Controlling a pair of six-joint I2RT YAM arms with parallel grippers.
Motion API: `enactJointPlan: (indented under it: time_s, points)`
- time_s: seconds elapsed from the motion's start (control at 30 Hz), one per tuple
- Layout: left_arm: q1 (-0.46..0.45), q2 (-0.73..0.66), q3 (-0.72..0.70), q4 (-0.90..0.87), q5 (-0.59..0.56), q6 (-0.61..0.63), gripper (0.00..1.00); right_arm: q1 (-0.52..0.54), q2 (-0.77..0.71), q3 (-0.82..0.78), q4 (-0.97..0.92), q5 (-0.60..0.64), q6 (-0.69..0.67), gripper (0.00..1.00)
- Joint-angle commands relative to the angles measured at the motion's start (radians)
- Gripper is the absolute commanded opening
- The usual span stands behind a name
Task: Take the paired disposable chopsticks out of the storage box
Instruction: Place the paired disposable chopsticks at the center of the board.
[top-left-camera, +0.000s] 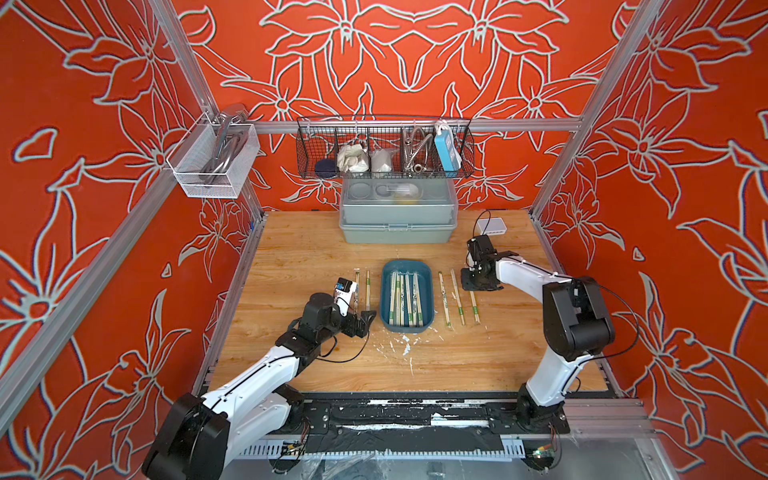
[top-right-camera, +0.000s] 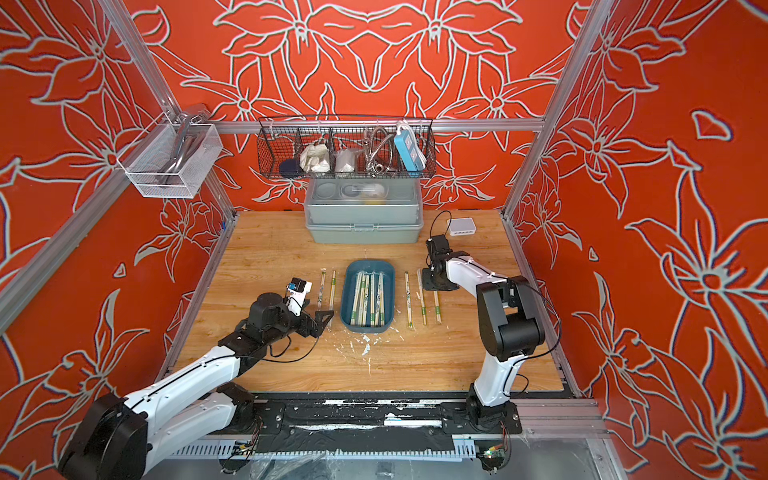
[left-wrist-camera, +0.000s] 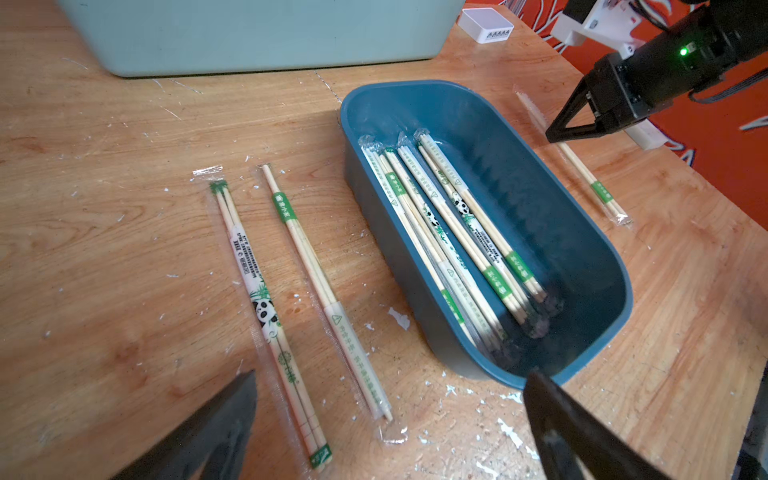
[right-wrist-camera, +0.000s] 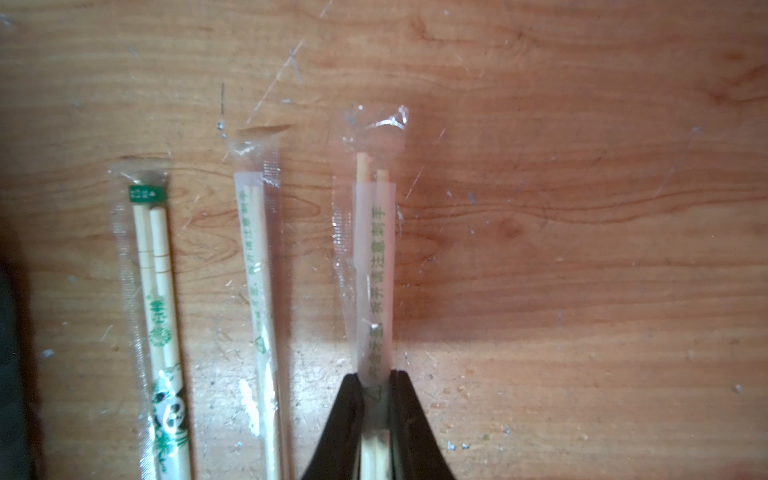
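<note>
The dark blue storage box (top-left-camera: 428, 291) (top-right-camera: 388, 291) (left-wrist-camera: 540, 199) sits mid-table with several wrapped paired disposable chopsticks (top-left-camera: 405, 299) (left-wrist-camera: 449, 232) lying lengthwise in it. Two pairs (left-wrist-camera: 262, 307) (left-wrist-camera: 324, 291) lie on the wood left of the box. Right of it lie three pairs (right-wrist-camera: 156, 291) (right-wrist-camera: 259, 291) (right-wrist-camera: 372, 257). My right gripper (top-left-camera: 473, 284) (right-wrist-camera: 376, 380) is shut on the far end of the rightmost pair (top-left-camera: 474, 307), low over the table. My left gripper (top-left-camera: 365, 322) (left-wrist-camera: 390, 376) stands open and holds nothing, over the near ends of the left pairs.
A grey-green lidded box (top-left-camera: 398, 212) stands at the back, under a black wire basket (top-left-camera: 384, 147). A white wire basket (top-left-camera: 212, 160) hangs at the left rail. A small white hub (top-left-camera: 491, 226) sits back right. White flecks (top-left-camera: 405, 343) dot the wood before the box.
</note>
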Motion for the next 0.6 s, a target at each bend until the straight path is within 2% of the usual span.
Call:
enactJointPlan:
  time_s: [0.0,0.2,0.57]
  points:
    - [-0.008,0.003,0.032,0.013,0.008,0.000,0.99,-0.007,0.022,-0.013,0.002,0.005,-0.008,0.12]
    - [-0.007,0.003,0.033,0.011,0.004,0.000,0.99,-0.008,0.036,-0.012,0.005,0.007,-0.009,0.13]
    - [-0.008,0.003,0.035,0.007,0.003,0.002,0.99,-0.010,0.040,-0.012,0.001,0.018,0.001,0.21]
